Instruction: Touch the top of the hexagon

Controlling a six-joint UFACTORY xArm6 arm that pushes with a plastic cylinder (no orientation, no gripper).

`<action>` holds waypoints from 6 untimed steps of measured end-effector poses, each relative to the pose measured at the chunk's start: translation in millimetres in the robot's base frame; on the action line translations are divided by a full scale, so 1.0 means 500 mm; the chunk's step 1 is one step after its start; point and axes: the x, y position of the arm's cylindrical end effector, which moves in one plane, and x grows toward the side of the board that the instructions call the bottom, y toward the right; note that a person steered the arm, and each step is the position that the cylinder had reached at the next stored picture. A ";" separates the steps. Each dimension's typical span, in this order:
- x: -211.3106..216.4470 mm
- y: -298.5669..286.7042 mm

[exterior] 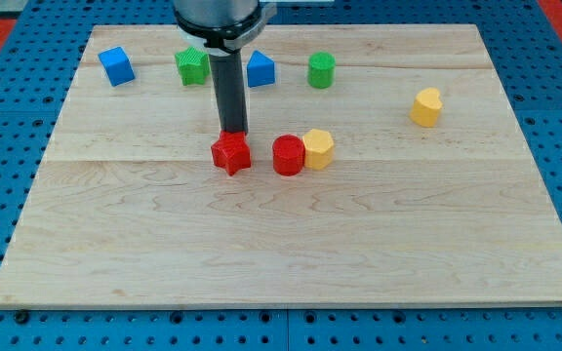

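Note:
The yellow hexagon block lies near the board's middle, touching the red cylinder on its left. My tip is at the top edge of the red star block, left of the red cylinder. The tip is well to the left of the hexagon and slightly above its level in the view. The dark rod rises from the tip to the view's top.
A blue cube, a green block, a blue block and a green cylinder stand along the top of the wooden board. A yellow heart-like block sits at the right.

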 end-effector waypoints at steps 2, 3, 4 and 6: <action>0.002 0.183; 0.022 0.290; 0.017 0.339; -0.004 0.664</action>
